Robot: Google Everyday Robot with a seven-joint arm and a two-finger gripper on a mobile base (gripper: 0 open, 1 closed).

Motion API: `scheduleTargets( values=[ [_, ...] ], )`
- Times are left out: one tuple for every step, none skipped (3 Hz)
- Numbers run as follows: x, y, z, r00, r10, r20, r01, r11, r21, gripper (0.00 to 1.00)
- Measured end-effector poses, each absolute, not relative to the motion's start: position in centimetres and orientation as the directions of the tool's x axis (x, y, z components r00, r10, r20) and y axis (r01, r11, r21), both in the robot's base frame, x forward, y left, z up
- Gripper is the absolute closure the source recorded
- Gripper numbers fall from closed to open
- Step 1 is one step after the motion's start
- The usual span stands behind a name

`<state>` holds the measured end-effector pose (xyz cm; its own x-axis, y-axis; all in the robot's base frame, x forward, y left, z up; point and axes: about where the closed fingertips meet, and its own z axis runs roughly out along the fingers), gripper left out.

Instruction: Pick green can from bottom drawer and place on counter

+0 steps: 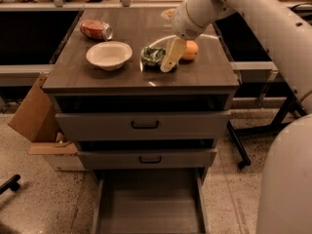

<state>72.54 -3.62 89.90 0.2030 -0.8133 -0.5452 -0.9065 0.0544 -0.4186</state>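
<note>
1. The gripper is low over the counter, right of the middle, at the end of the white arm that comes in from the upper right.
2. From this view I cannot tell whether the gripper is open or closed, nor whether it has hold of anything.
3. The green can sits on the counter, touching or just beside the gripper's left side, its crumpled green wall facing the camera.
4. A thin white curved line on the counter runs around the can and the gripper.
5. An orange lies on the counter just right of the gripper, close to it.
6. A pale bowl stands upright left of the green can, near it but apart.
7. A red-orange can lies on its side toward the back left of the counter, well apart from the green can.
8. The bottom drawer is pulled open at the foot of the cabinet, its flat floor in view.
9. Above it are 2 drawers with black handles: the top drawer and the middle drawer.
10. A cardboard box leans against the cabinet's left side.
</note>
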Motion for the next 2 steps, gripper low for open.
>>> scheduleTargets(
  values=[
    [72.3,-3.7,91.0,0.218,-0.818,-0.533,-0.894,0.051,-0.444,0.00],
    [71.3,-5.0,93.4,0.239,-0.818,-0.523,-0.868,0.062,-0.494,0.00]
  ],
)
